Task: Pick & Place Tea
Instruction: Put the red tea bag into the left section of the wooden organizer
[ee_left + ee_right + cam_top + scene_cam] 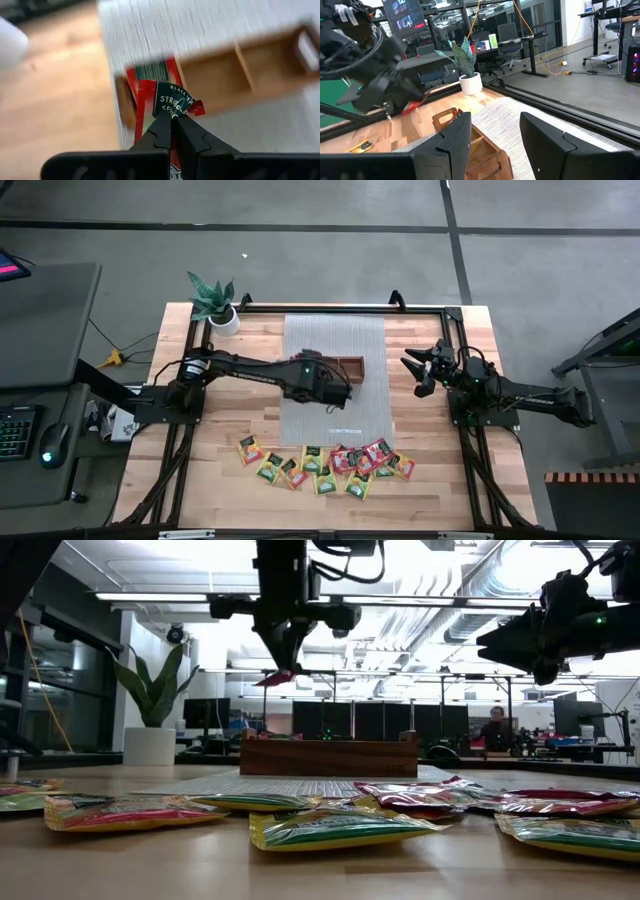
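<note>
Tea, one red flat square packet (162, 102), hangs pinched in my left gripper (172, 119) directly above the brown three-compartment wooden tray's (240, 75) end cell, while my right gripper (420, 372) waits beside the tray, fingers apart.

Legible print on the red tea packet (160, 100) only: "BLACK T…", "STR…", "SEN…", partly hidden. Other packets' labels unreadable.

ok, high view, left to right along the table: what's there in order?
Potted plant → left gripper shut on a red tea packet, over the wooden tray → right gripper, open and empty, near the right edge. The pile of tea packets spreads along the near edge, so it has no single slot.
</note>
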### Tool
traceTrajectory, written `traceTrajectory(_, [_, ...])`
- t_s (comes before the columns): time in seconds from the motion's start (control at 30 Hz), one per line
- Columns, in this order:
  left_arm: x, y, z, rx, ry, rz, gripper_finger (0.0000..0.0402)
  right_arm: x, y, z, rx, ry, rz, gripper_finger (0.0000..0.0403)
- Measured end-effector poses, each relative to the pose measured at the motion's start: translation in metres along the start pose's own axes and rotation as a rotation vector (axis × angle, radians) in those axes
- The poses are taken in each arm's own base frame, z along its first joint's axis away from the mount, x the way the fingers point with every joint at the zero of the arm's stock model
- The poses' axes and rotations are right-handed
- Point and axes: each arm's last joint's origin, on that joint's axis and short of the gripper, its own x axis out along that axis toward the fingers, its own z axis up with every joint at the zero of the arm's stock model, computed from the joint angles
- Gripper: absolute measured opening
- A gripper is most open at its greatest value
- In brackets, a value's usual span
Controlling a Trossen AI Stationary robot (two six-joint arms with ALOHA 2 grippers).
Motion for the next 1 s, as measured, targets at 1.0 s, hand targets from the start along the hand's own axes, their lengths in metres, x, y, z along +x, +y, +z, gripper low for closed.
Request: traceTrajectory(1.0, [0.076, 0.000, -0.011, -0.104, -0.239, 0.041, 0.0000, 0.000, 0.000, 0.000, 0.000, 0.000, 0.000, 0.0165])
